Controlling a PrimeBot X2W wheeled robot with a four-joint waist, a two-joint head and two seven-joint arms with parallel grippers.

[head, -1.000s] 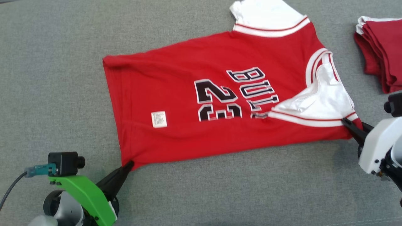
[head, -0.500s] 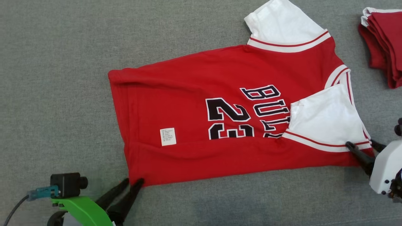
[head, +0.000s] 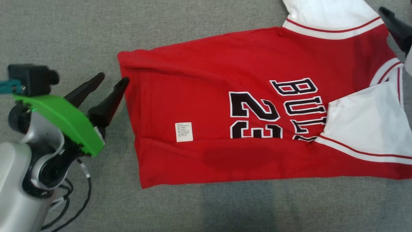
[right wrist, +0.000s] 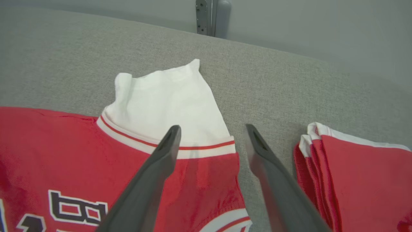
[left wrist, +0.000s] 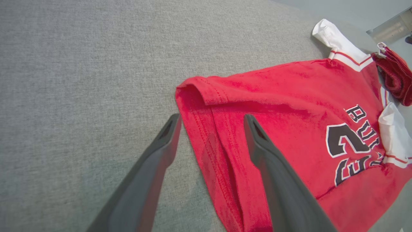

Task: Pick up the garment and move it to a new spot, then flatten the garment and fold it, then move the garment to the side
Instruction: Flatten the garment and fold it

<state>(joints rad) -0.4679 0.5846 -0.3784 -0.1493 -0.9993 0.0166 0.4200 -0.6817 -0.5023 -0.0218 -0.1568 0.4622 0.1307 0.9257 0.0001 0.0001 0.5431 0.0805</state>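
Observation:
The garment (head: 209, 80) is a red jersey with white sleeves and black "BULLS 23" lettering, lying flat on the grey cloth surface with its near long edge folded over onto itself. My left gripper (head: 112, 78) is open at the hem, close to the far corner. In the left wrist view the left gripper (left wrist: 212, 116) straddles the hem edge of the garment (left wrist: 289, 90), one finger over red cloth and one over grey. My right gripper (right wrist: 213, 128) is open above the far white sleeve and shoulder of the garment (right wrist: 48, 138), holding nothing. One of its fingers (head: 394, 27) shows at the head view's top right.
A stack of folded red garments (right wrist: 360, 174) lies just right of the jersey's collar end, also seen as the stack (left wrist: 394, 80) in the left wrist view. A metal post (right wrist: 212, 17) stands beyond the surface's far edge. Bare grey surface (head: 64, 32) stretches to the left.
Both grippers have opened and let go of the jersey's near edge, which now lies folded over. The left gripper has moved to the far hem corner, the right to the far sleeve. The camera shifted.

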